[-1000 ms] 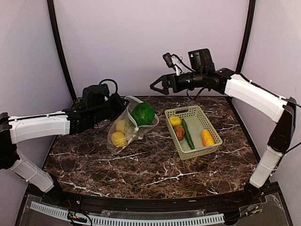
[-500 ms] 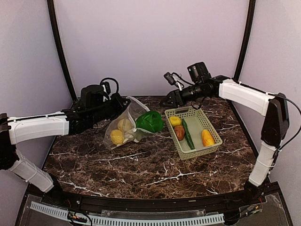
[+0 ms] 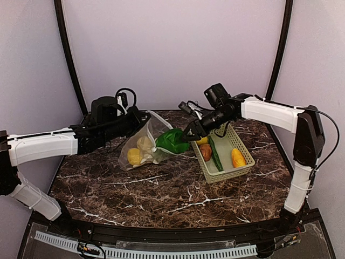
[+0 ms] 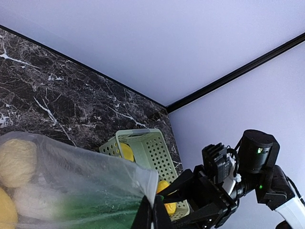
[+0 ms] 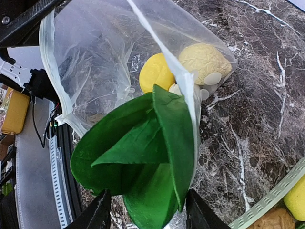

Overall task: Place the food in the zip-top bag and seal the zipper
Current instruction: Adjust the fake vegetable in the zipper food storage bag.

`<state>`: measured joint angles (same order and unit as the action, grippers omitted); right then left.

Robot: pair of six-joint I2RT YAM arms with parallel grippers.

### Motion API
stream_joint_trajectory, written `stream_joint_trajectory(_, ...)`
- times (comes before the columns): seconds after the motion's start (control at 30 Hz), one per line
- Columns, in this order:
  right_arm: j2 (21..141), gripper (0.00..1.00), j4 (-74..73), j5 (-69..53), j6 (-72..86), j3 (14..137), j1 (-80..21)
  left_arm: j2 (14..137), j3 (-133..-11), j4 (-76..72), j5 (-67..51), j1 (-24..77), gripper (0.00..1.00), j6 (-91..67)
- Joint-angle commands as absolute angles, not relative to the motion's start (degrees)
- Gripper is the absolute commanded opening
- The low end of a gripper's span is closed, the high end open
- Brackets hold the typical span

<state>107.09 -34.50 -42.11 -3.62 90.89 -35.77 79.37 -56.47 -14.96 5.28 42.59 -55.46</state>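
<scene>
The zip-top bag (image 3: 135, 147) lies on the table with its mouth open and its zipper (image 5: 46, 52) unsealed. My left gripper (image 4: 152, 213) is shut on the bag's upper rim and holds it up. A green cabbage (image 5: 143, 162) sits half in the mouth, leaves sticking out. My right gripper (image 5: 147, 212) has a finger on each side of the cabbage's outer end. Inside the bag are a yellow piece (image 5: 155, 71) and a pale bumpy piece (image 5: 205, 59). In the top view the right gripper (image 3: 188, 135) meets the cabbage (image 3: 171, 140) at the bag's right side.
A light green slotted basket (image 3: 216, 128) stands right of the bag. It holds a yellow piece (image 3: 201, 139), a brown piece (image 3: 205, 151), a green pod (image 3: 215, 154) and an orange-yellow piece (image 3: 237, 157). Black frame posts rise at the back corners.
The right arm came down from above the basket to the bag's mouth and its jaws narrowed around the cabbage. The cabbage shifted a little lower. The left gripper kept its hold.
</scene>
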Motion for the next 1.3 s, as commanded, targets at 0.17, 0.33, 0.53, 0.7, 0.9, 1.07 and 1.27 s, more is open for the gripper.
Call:
stream_joint_trajectory(0.17,100.57,0.40,-38.00,-33.27,-17.49,93.24,-42.01,78.46,-56.91,-14.37,-1.60,42.28,0.01,-52.10)
stream_joint_trajectory(0.33,99.68,0.50,-39.20,-29.99,-18.05,92.48,-44.17,78.89,-56.58,-13.05,-4.33,42.28,0.01,-51.50)
stream_joint_trajectory(0.53,99.30,0.74,-39.68,-26.70,-20.49,91.93,-49.11,78.82,-55.93,-12.95,-4.62,42.28,0.01,-51.54)
stream_joint_trajectory(0.7,102.59,0.81,-38.10,-20.43,-19.16,91.74,-50.88,78.56,-55.69,-13.18,-5.02,42.25,0.01,-51.85)
stream_joint_trajectory(0.9,106.33,0.78,-36.75,-13.09,-18.65,92.78,-50.89,77.78,-55.89,-12.09,-4.86,42.28,0.01,-50.94)
stream_joint_trajectory(1.07,108.94,0.76,-37.00,-9.48,-18.88,92.79,-50.98,77.80,-55.77,-11.68,-4.76,42.28,0.01,-50.56)
stream_joint_trajectory(1.27,111.11,0.39,-37.13,-9.21,-19.13,93.01,-50.90,78.63,-56.08,-11.64,-5.78,42.04,0.01,-50.35)
